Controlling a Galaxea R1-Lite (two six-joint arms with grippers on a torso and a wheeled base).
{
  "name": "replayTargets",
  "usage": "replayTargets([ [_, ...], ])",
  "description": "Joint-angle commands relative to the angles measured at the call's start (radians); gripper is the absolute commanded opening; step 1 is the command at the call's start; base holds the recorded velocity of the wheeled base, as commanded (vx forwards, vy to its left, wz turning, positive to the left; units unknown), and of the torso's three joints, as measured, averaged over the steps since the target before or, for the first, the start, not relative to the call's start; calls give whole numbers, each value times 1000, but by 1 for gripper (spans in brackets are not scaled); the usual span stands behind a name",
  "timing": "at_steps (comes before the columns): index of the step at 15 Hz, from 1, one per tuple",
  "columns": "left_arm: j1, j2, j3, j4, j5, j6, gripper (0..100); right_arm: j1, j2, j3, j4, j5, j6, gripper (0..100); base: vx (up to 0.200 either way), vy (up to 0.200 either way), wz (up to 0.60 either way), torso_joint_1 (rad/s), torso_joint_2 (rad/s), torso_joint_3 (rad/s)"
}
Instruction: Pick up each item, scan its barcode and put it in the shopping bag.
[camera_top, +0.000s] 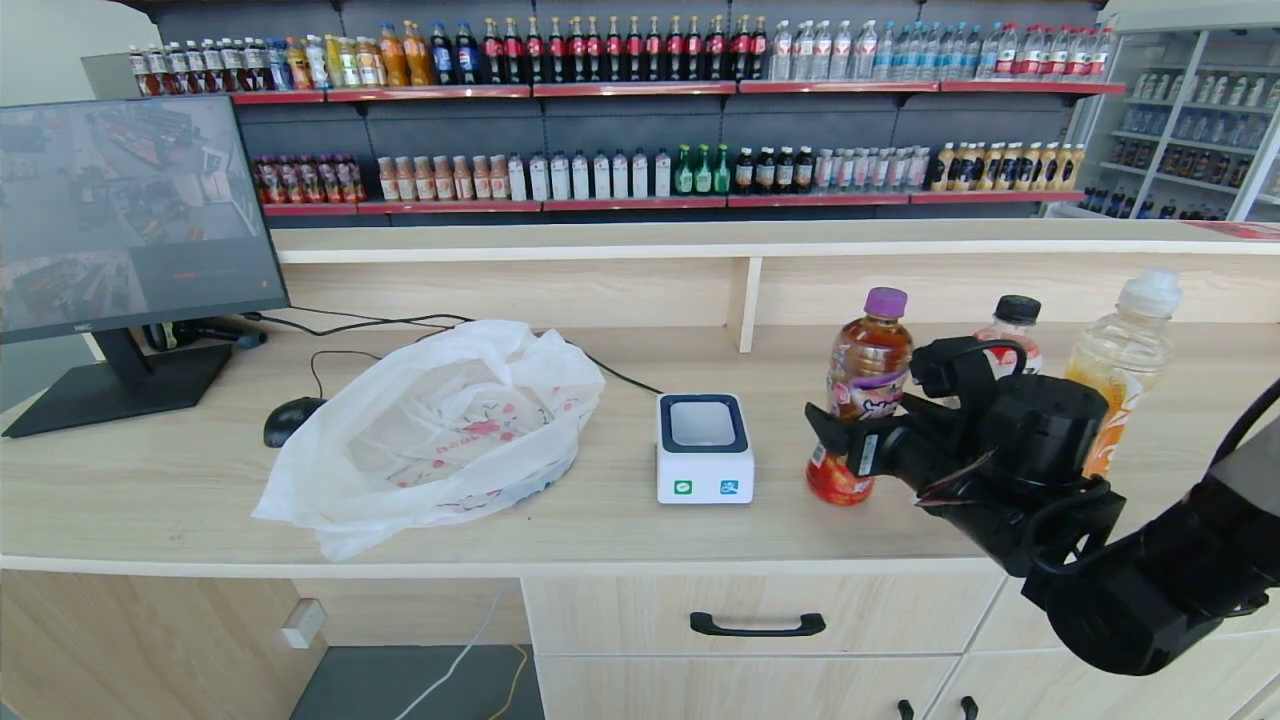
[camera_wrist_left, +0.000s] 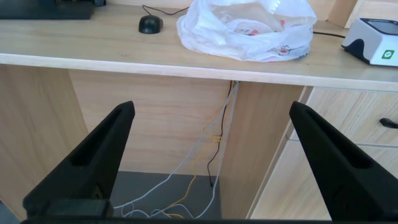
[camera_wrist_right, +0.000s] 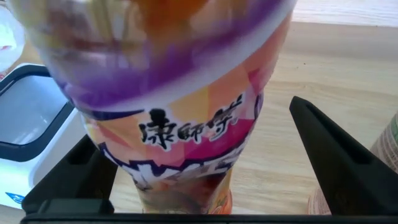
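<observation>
Picking up is the step in hand: my right tool (camera_wrist_right: 193, 143), fingers apart, straddles the purple-capped bottle (camera_top: 868, 380) standing on the bench (camera_top: 600, 525) just beside the scanner (camera_top: 703, 447), so next I should clamp, lift and present its barcode, while my left tool (camera_wrist_left: 211, 107) hangs spread below.

You have a pale wood counter (camera_top: 620, 540) with drawers (camera_top: 650, 610), 2 red-edged shelves (camera_top: 640, 89) of drinks behind, and a glass-fronted cooler (camera_top: 1170, 130) far right.

A purple-capped bottle (camera_top: 862, 395), black-capped bottle (camera_top: 1015, 325) and white-capped bottle (camera_top: 1125, 350) stand upright near the right end of the table (camera_top: 620, 530). The white scanner (camera_top: 703, 447) sits mid-table, and the crumpled white shopping bag (camera_top: 440, 430) lies left of centre.
</observation>
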Motion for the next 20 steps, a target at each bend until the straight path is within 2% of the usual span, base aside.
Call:
replayTargets([
  [1,0,0,0,0,0,0,100,1,40,-15,-30,-2,-5,100,0,0,0,0,0,0],
  [9,0,0,0,0,0,-3,100,1,61,-42,-85,-8,-5,100,0,0,0,0,0,0],
  [10,2,0,0,0,0,-3,100,-1,63,-42,-93,-8,-5,0,0,0,0,0,0,0],
  [20,2,0,0,0,0,-3,100,1,59,-31,-116,-8,-5,0,0,0,0,0,0,0],
])
